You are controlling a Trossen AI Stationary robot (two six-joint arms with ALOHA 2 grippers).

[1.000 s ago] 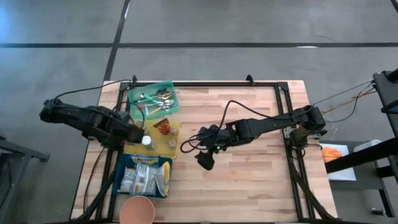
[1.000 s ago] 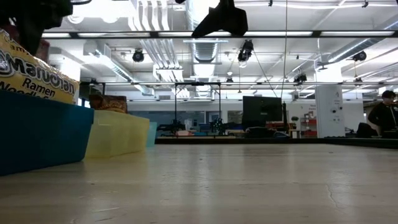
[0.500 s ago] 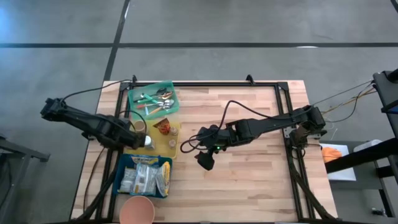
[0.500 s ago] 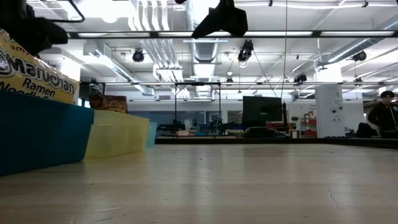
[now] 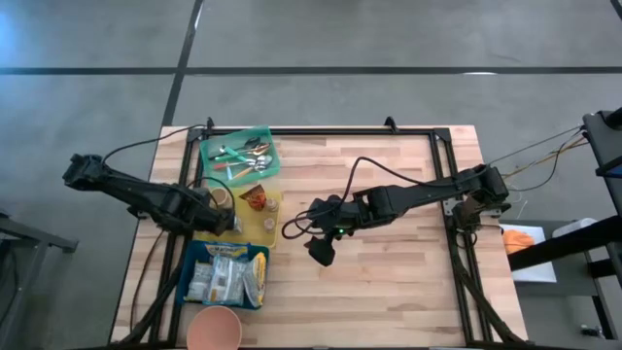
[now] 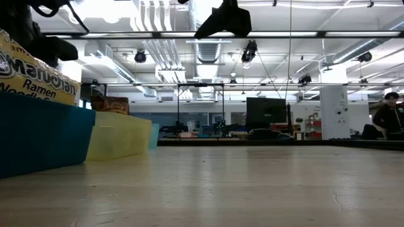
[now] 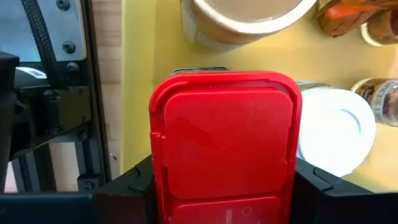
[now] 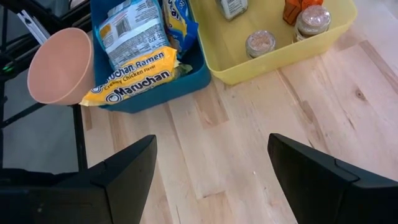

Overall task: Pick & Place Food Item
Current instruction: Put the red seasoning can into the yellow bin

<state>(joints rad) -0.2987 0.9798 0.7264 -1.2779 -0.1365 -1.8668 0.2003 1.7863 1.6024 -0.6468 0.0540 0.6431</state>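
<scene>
My left gripper (image 5: 222, 219) points down over the left end of the yellow bin (image 5: 269, 226), shut on a red-lidded container (image 7: 227, 143). In the left wrist view the container's red lid fills the space between the fingers and hides its body. Beside it in the bin stand a white-lidded jar (image 7: 336, 130) and a cream-coloured tub (image 7: 242, 18). My right gripper (image 5: 321, 253) hangs open above the bare middle of the table, its fingers (image 8: 124, 180) wide apart with nothing between them. My left gripper pinches the red-lidded container between its two fingers, one on each of two opposite sides of the lid (image 7: 158, 168). The fingers come from above, pointing down. The container is upright, lid up. The lid hides whether its bottom touches the bin floor.
A blue bin (image 5: 194, 255) with ramen packets sits nearer the front than the yellow bin, with a pink cup (image 5: 214, 331) at the front edge. A green bin (image 5: 208, 148) of cutlery stands at the far left. Small spice jars (image 8: 260, 42) stand in the yellow bin. The table's right half is bare wood.
My left gripper has sunk toward the yellow bin with the red-lidded container still between its fingers, and the wrist has rolled a little. The white-lidded jar beside it has gone under the gripper in the high view.
</scene>
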